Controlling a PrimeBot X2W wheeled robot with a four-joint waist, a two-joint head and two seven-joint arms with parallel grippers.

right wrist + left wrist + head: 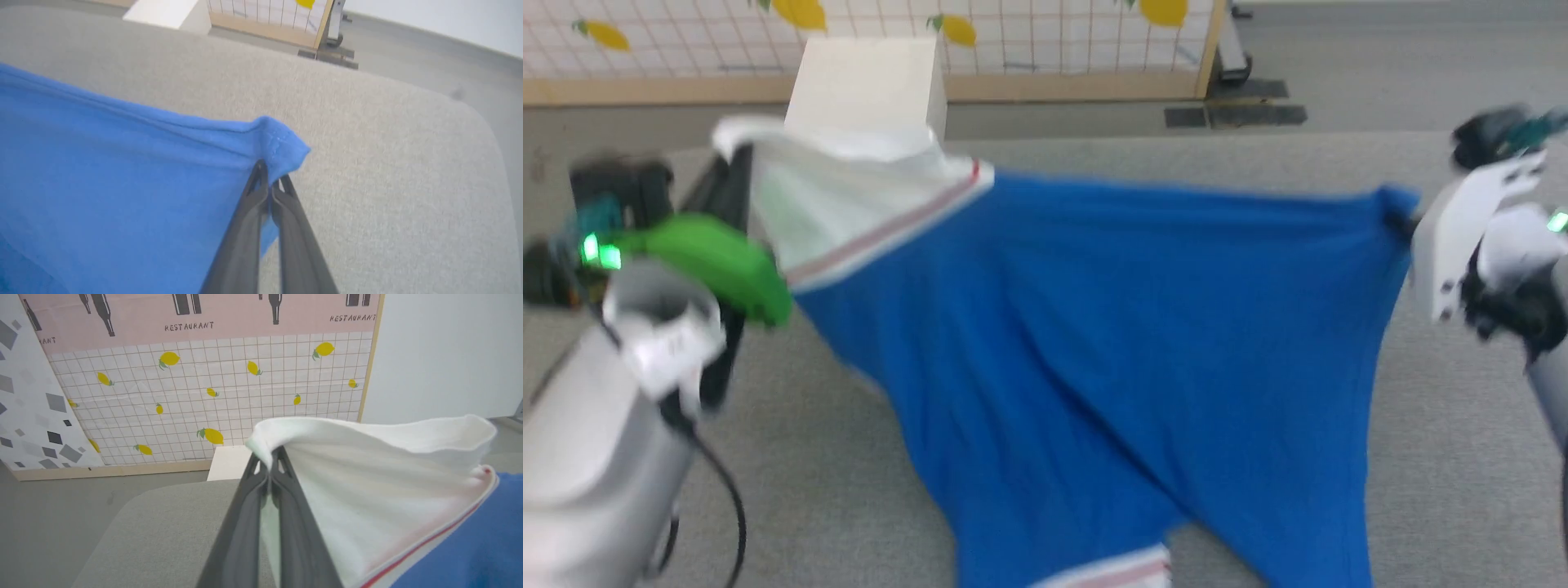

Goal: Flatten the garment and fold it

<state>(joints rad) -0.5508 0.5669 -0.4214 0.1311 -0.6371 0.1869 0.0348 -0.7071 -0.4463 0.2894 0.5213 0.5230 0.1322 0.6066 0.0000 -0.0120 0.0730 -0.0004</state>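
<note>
Closed left pincer (pixel 269 456) grips garment (pixel 1094 327) by white sleeve (pixel 367 477), right pincer (pixel 270 180) by blue corner; long axis left-right.

garment (pixel 1094 327): hangs over table (pixel 1462 457) | left pincer (pixel 269 463): at its left end | right pincer (pixel 270 181): right end

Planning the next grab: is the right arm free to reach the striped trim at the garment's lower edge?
Probably not yet: the right gripper is shut on the blue corner of the garment, so it must let go first. Nothing else blocks the striped trim.
</note>
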